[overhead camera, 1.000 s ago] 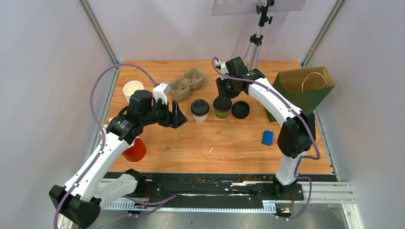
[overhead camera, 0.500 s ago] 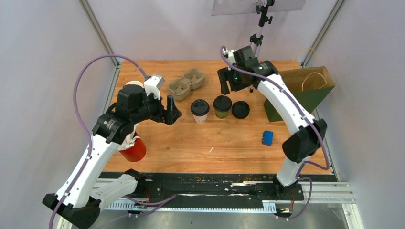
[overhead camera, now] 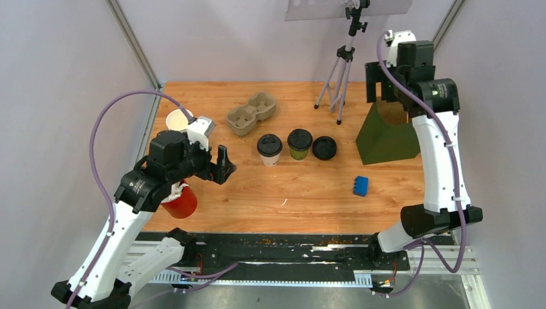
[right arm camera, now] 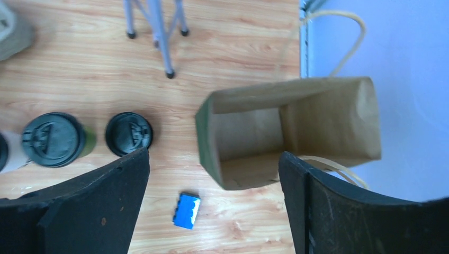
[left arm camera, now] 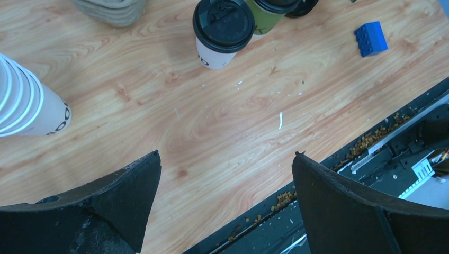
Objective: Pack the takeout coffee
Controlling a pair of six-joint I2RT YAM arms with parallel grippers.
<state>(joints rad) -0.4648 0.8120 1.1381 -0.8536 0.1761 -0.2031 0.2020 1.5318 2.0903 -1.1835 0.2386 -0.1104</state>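
The stack of white cups [overhead camera: 178, 120] stood at the left edge of the table [overhead camera: 309, 199]. Nearer the front was the red cup [overhead camera: 182, 203], partly under the left arm. The left gripper [left arm camera: 226, 154] hung over bare wood with its jaws spread wide and nothing between them, and open board ran from it to the front edge. Its wrist camera showed brown crumbs along that edge, mere specks from above.

Right of the cardboard carrier [overhead camera: 252, 113], the takeout coffee stood mid-table. The white-sided cup [overhead camera: 270, 147] and the olive-green cup [overhead camera: 299, 142], both lidded, were close side by side. A loose black lid [overhead camera: 324, 148] lay just beside the olive one. A blue block [overhead camera: 360, 186] lay alone toward the front, and a tripod [overhead camera: 341, 71] stood at the back.

The green paper bag [right arm camera: 286, 132] stood near the right edge. The right gripper [right arm camera: 214, 152] hovered high above it, jaws wide apart and empty. From above, the arm hid the bag's mouth, while the right wrist view looked straight into its brown inside.

A second earlier that gripper had been down at the olive cup and the left one high over the table. The right had since drawn well away, the left had moved only a little.
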